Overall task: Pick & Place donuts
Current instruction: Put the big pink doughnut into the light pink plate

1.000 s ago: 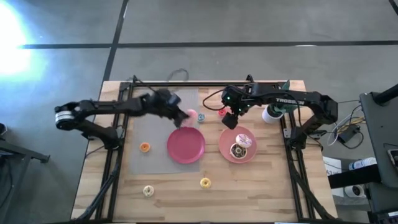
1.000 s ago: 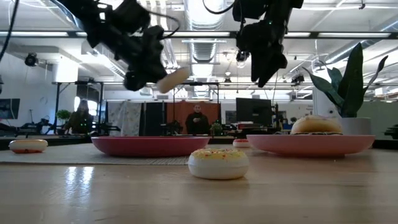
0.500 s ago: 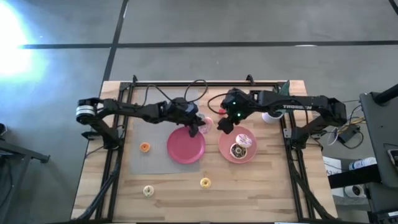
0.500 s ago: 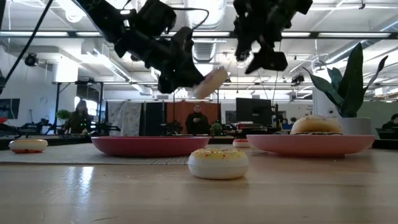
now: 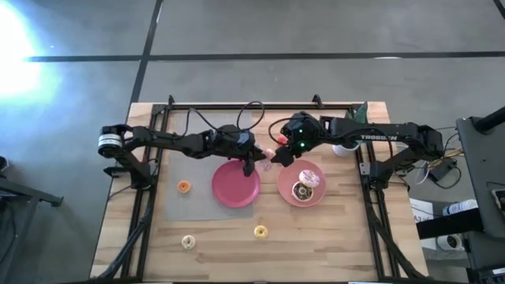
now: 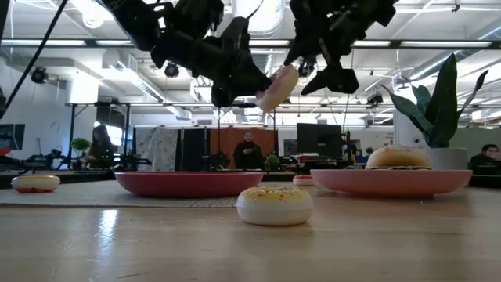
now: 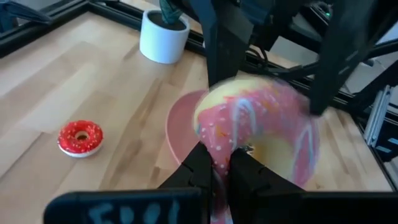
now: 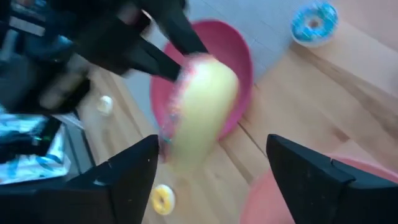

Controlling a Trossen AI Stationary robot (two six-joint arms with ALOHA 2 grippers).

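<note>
My left gripper (image 5: 256, 160) (image 6: 239, 78) is shut on the pink-frosted donut (image 5: 267, 155) (image 6: 278, 86) (image 7: 249, 121) (image 8: 199, 109), in the air between the two plates. My right gripper (image 5: 278, 157) (image 8: 214, 180) is open. Its fingers (image 7: 224, 37) stand on either side of the donut, apart from it as far as I can see. The lilac-white donut (image 5: 309, 178) and the dark brown donut (image 5: 300, 191) lie on the pink plate (image 5: 286, 189). On the table lie the orange (image 5: 183, 187), cream (image 5: 188, 242), yellow (image 5: 260, 231), red (image 7: 79, 137) and blue (image 8: 314, 20) donuts. My left gripper pinches the pink-frosted donut between its two fingers at the part of the ring nearest to it (image 7: 219, 158). The fingers come from the table's left, slanting down. The donut stands tilted on edge, lifted clear of the table and both plates.
The red plate (image 5: 235, 184) lies on a grey mat (image 5: 189, 205), just left of the held donut. A white pot with a plant (image 5: 345, 144) (image 7: 163, 37) stands near the far right corner. A black frame runs along the table's edges. People show in the room beyond.
My left gripper has carried the pink-frosted donut from above the mat's far side toward the table's right, to the gap between the plates. My right gripper has moved toward the table's left and upward, up to the donut, and has tipped from pointing down to slanting.
</note>
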